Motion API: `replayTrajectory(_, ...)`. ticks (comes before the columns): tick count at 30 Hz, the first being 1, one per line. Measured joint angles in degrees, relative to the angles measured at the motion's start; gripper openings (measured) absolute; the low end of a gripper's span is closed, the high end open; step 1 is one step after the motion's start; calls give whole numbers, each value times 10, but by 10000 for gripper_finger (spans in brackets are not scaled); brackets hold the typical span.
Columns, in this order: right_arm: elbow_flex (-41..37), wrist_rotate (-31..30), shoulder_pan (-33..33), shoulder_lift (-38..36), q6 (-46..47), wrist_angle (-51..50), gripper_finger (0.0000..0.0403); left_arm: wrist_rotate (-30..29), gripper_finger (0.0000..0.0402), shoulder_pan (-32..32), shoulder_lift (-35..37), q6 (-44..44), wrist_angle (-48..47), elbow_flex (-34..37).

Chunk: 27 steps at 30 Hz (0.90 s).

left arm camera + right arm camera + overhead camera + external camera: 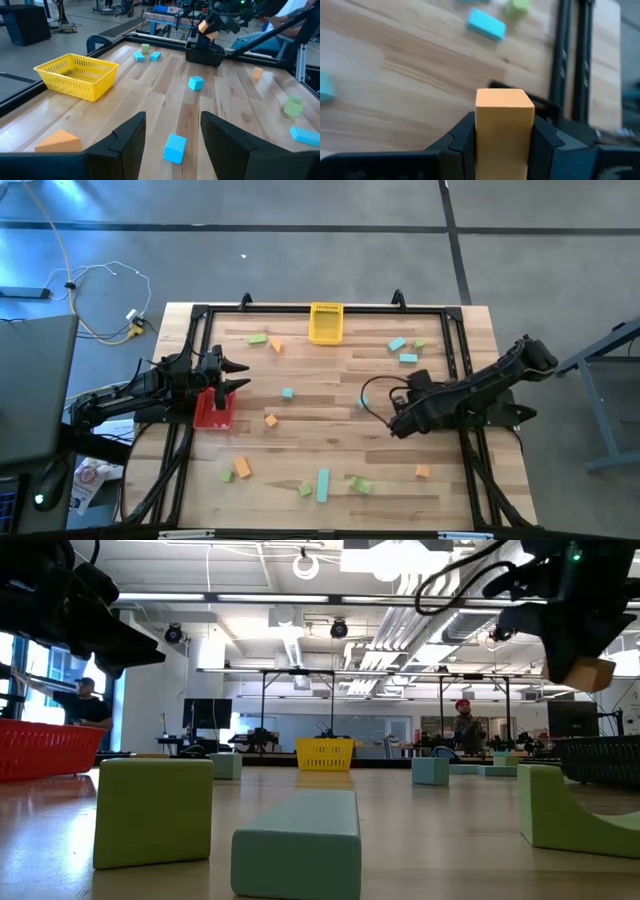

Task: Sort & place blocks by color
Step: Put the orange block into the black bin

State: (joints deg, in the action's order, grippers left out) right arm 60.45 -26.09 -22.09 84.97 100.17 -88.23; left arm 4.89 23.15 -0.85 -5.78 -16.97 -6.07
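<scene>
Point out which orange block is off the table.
The orange block clamped in the right gripper, held in the air. The other orange blocks lie on the table.

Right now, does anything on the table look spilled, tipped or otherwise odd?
Nothing stands out. Loose blocks lie scattered, unsorted; the yellow basket and red basket sit upright. The right claw holds an orange block squarely.

Count, table top:
- small solid light-green blocks (258, 338): five
- small solid orange blocks (270, 420): five
- small solid teal blocks (408, 358): four, possibly five (arm obscures)
- yellow mesh basket (325, 306): one
- red mesh basket (215, 420): one
- black mesh basket (204, 54): one
</scene>
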Motion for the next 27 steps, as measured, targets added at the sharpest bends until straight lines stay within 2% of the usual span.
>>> replayTrajectory(11, -50, 154, 65, 0, -10, 2, 108, -2, 179, 0, 0, 0, 0, 0)
replayTrajectory(27, -125, 197, 68, 0, -19, 87, 109, -2, 179, 0, 0, 0, 0, 0)
